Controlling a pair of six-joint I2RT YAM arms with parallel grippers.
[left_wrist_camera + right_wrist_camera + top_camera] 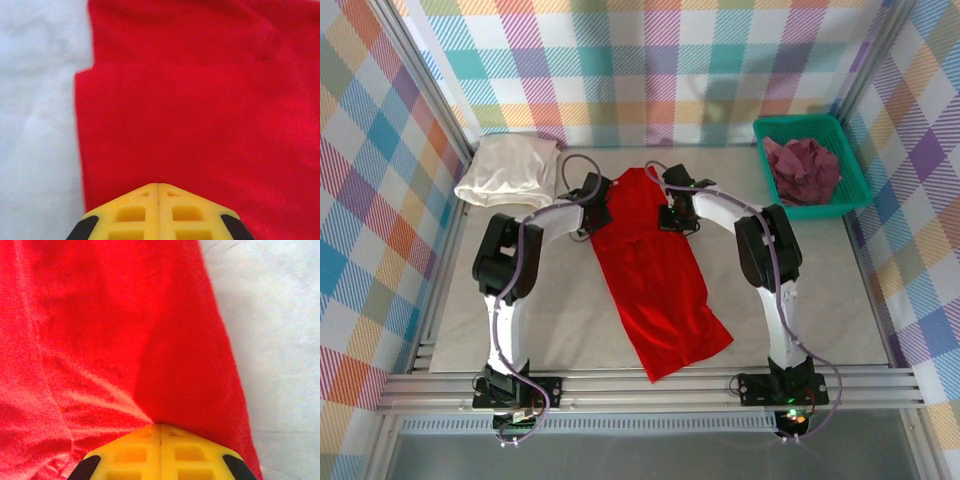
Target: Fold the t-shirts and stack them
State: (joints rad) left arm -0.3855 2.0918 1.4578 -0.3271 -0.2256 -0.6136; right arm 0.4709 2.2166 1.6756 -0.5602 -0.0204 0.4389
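The red t-shirt (pixel 655 270) is being gripped near its far end, mid-way across the table (pixel 560 320).
Limp, light cloth is being pinched by the clenched right gripper (pixel 161 426), puckers fanning from its tips; the left gripper (pixel 159 187) is being shown clenched at the opposite edge, pinch uncertain. Hems and corners are being judged the safest holds.

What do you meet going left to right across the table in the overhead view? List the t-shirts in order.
In order: cream-white t-shirt → red t-shirt → maroon-purple t-shirt, which lies in the green basket.
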